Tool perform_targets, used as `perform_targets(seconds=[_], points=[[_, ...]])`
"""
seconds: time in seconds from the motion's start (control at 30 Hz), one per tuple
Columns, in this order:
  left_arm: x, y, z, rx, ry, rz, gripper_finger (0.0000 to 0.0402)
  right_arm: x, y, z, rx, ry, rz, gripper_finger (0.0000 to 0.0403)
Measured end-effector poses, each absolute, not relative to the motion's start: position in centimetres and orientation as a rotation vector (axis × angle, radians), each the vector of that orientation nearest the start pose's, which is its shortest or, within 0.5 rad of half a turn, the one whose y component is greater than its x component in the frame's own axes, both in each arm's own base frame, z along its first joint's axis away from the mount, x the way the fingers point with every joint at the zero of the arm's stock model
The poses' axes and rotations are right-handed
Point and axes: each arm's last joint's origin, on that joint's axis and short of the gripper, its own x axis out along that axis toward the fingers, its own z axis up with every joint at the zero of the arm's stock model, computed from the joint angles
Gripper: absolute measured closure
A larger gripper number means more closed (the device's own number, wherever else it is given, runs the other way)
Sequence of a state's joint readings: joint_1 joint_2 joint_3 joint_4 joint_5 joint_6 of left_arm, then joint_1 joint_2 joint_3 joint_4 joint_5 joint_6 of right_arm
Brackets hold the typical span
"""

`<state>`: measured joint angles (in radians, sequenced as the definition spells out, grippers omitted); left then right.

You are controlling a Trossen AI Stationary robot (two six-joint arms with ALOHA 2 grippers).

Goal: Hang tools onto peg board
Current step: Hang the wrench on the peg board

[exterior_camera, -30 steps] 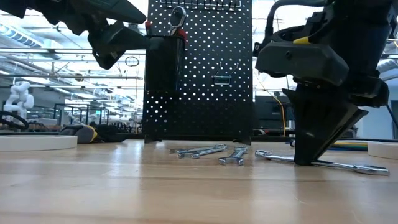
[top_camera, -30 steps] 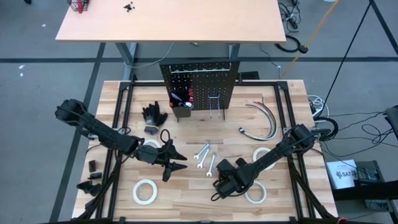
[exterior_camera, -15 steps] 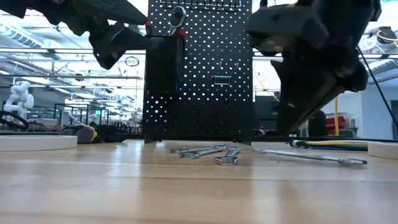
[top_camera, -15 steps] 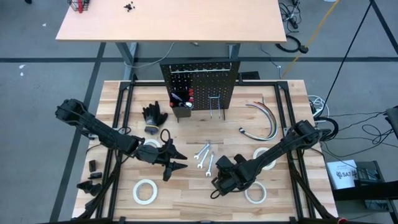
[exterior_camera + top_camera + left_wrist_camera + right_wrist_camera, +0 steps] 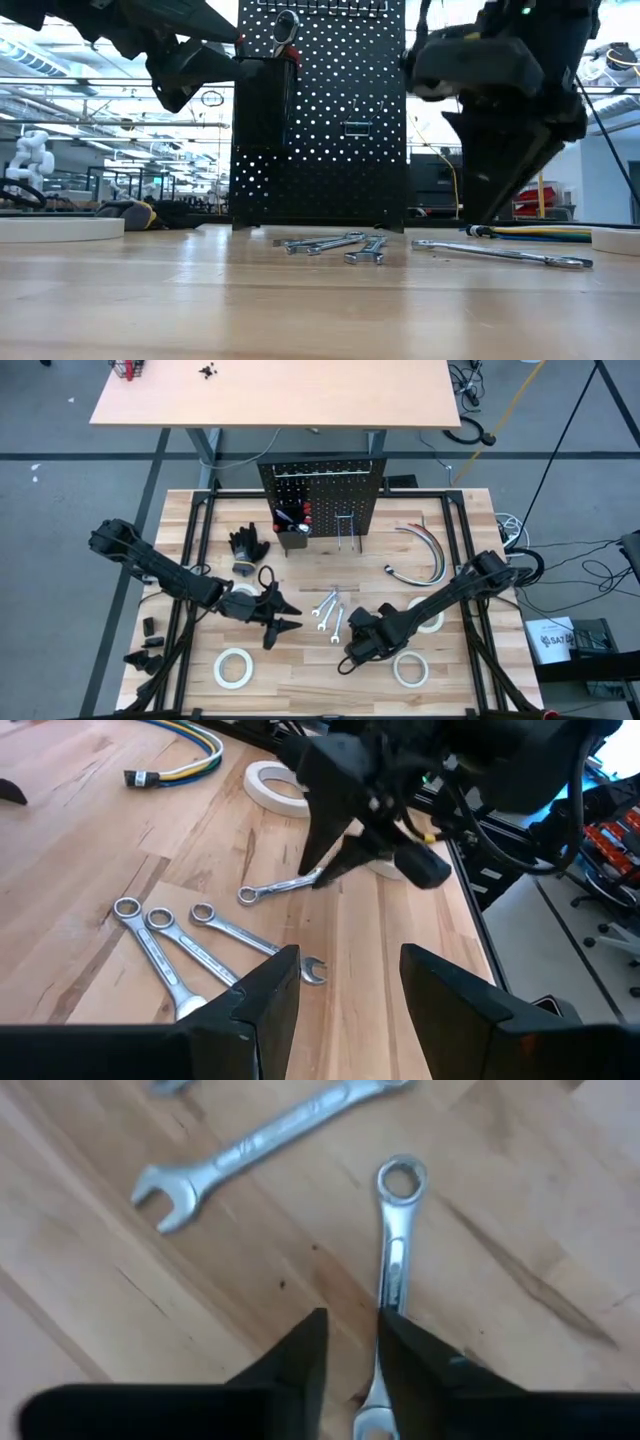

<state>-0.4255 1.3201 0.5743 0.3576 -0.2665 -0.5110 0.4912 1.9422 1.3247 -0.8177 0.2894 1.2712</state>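
from above, no writing could be read anywhere on the desk (image 5: 300, 670). the left arm reached in well above the desk from the left edge, its left claw (image 5: 287, 617) parted and empty, pointing toward three wrenches (image 5: 330, 612) lying loose at mid-desk. the right arm stretched in from the right edge, its right claw (image 5: 347, 661) aimed down near a fourth wrench. the peg board (image 5: 322, 492) stood upright at the desk's far edge, its bin (image 5: 291, 535) holding screwdrivers. white tape rolls (image 5: 233, 667) lay toward the near edge and black gloves (image 5: 247, 543) left of the board.

at desk level, the right claw (image 5: 478, 212) hung clear above the long wrench (image 5: 500, 252), which lay flat on the wood. a ratchet head (image 5: 286, 24) poked up from the bin.

from the left wrist, its two fingers (image 5: 270, 995) stood well apart with nothing between them, over the three wrenches (image 5: 180, 945).

from the right wrist, the fingers (image 5: 300, 1360) stood slightly parted, the lone wrench (image 5: 393, 1240) lying on the desk just beside one tip, not gripped.
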Motion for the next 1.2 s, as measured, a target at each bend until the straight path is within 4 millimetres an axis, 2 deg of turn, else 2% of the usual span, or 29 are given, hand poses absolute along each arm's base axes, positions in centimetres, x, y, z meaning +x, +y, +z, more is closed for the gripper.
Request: perform_targets(seconds=[0.2,0.37,0.47,0.6,0.67,0.97,1.2], points=[[24.3,-10.2,20.1,-0.375,0.395,-0.059,0.0226,32.6,16.1,15.0,0.472,1.220,-0.653,0.0246],[24.3,-10.2,20.1,-0.378,0.395,-0.059,0.0226,32.3,15.8,13.4,0.443,1.257,-0.686,0.0235],[24.3,-10.2,20.1,-0.378,0.395,-0.059,0.0226,32.0,15.7,12.1,0.485,1.286,-0.665,0.0261],[24.3,-10.2,20.1,-0.378,0.395,-0.060,0.0226,32.0,16.0,11.5,0.545,1.275,-0.609,0.0355],[24.3,-10.2,20.1,-0.379,0.395,-0.060,0.0226,32.0,16.1,11.6,0.544,1.270,-0.608,0.0383],[24.3,-10.2,20.1,-0.377,0.394,-0.060,0.0226,32.4,16.3,13.1,0.516,1.201,-0.634,0.0385],[24.3,-10.2,20.1,-0.373,0.394,-0.061,0.0226,32.5,16.2,13.3,0.498,1.198,-0.636,0.0386]])
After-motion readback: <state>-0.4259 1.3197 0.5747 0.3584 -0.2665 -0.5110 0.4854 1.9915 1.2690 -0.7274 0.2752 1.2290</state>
